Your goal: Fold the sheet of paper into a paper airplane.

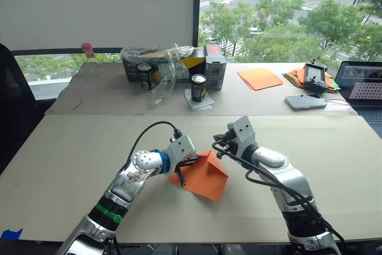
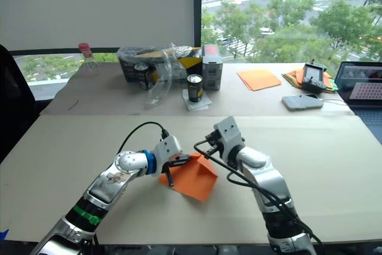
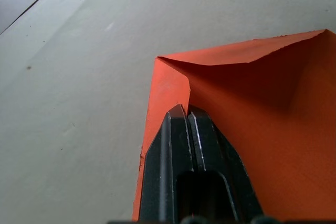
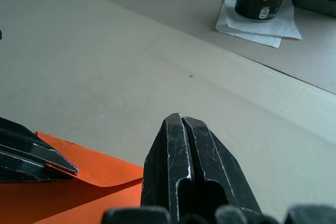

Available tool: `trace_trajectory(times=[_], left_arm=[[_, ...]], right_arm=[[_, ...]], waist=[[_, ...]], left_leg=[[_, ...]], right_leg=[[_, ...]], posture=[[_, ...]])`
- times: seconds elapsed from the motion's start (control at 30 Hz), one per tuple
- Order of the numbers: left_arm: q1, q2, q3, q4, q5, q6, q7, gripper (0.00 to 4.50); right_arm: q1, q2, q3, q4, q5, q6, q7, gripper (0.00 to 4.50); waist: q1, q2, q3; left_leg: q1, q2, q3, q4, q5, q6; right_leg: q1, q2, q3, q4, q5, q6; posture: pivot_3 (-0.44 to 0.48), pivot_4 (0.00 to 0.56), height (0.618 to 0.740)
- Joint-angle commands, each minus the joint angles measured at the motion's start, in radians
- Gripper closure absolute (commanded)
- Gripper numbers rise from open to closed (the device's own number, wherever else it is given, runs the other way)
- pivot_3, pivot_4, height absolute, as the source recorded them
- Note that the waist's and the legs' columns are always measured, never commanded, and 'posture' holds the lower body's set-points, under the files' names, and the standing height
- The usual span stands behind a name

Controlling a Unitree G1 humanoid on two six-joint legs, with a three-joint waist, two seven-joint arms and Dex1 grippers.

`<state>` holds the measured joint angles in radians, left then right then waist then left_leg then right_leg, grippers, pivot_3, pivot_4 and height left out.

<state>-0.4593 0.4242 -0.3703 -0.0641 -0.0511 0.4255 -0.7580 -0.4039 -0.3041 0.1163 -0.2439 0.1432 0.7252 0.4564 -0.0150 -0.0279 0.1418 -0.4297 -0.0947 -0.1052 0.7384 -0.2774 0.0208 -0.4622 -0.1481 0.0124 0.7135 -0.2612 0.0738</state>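
Note:
The sheet of paper [image 1: 204, 178] is bright orange and lies on the near table [image 1: 71, 153] between my two arms. Its far corner is raised into a folded flap [image 3: 170, 85]. My left gripper [image 1: 192, 160] is shut at the sheet's left edge, and a crease runs right into its fingertips [image 3: 177, 114]. My right gripper [image 1: 218, 146] is shut with nothing in it, just beyond the sheet's far edge [image 4: 113, 174]. The left gripper's fingers [image 4: 31, 153] also show on the sheet in the right wrist view.
On the far table stand a dark can [image 1: 198, 88] on a napkin, a second can [image 1: 145, 76], crumpled clear plastic [image 1: 164, 67], a box [image 1: 215, 67] and a bottle [image 1: 89, 58]. At the far right are a stack of orange sheets [image 1: 259, 78], a phone [image 1: 304, 101] and a laptop [image 1: 364, 85].

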Motion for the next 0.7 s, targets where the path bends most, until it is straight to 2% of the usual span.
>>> trace_trajectory(times=[0.03,0.17,0.47,0.5,0.53,0.7], left_arm=[[0.006,0.007,-0.006,-0.046,0.018,0.010,-0.004,4.48],[0.011,0.002,-0.004,-0.050,0.025,0.019,-0.001,4.48],[0.017,-0.015,0.013,-0.069,0.004,0.061,0.000,4.48],[0.017,-0.018,0.021,-0.077,-0.011,0.074,-0.006,3.96],[0.017,-0.021,0.030,-0.085,-0.028,0.085,-0.015,3.74],[0.013,-0.020,0.072,-0.115,-0.084,0.141,-0.027,2.05]], right_arm=[[0.004,-0.008,0.006,-0.051,0.027,0.004,0.022,4.50],[0.021,-0.025,0.071,-0.024,0.025,0.042,0.062,4.50],[0.020,-0.012,0.104,0.070,0.012,-0.005,0.063,4.50],[0.018,-0.010,0.105,0.081,0.012,-0.010,0.063,4.50],[0.018,-0.010,0.106,0.091,0.011,-0.016,0.063,4.50],[0.021,-0.012,0.112,0.113,0.010,-0.021,0.066,4.50]], waist=[[0.000,0.000,0.000],[0.000,0.000,0.000],[0.000,0.000,0.000],[0.000,0.000,0.000],[0.000,0.000,0.000],[-0.002,0.000,0.000]], left_leg=[[0.000,0.000,0.000,0.000,0.000,0.000],[0.000,0.000,0.000,0.000,0.000,0.000],[0.000,0.000,0.000,0.000,0.000,0.000],[0.000,0.000,0.000,0.000,0.000,0.000],[0.001,0.000,0.000,0.000,0.000,0.000],[0.002,0.000,0.000,0.000,0.000,0.000]], right_leg=[[0.000,0.000,0.000,0.000,0.000,0.000],[0.000,0.000,0.000,0.000,0.000,0.000],[0.000,0.000,0.000,0.000,0.000,0.000],[0.000,0.000,0.000,0.000,0.000,0.000],[0.000,0.000,0.000,0.000,0.000,0.000],[0.002,0.000,0.000,0.000,0.000,0.000]], posture=[[0.000,0.150,0.670],[0.000,0.150,0.670],[0.000,0.150,0.670],[0.000,0.150,0.670],[0.000,0.150,0.670],[0.000,0.150,0.670]])
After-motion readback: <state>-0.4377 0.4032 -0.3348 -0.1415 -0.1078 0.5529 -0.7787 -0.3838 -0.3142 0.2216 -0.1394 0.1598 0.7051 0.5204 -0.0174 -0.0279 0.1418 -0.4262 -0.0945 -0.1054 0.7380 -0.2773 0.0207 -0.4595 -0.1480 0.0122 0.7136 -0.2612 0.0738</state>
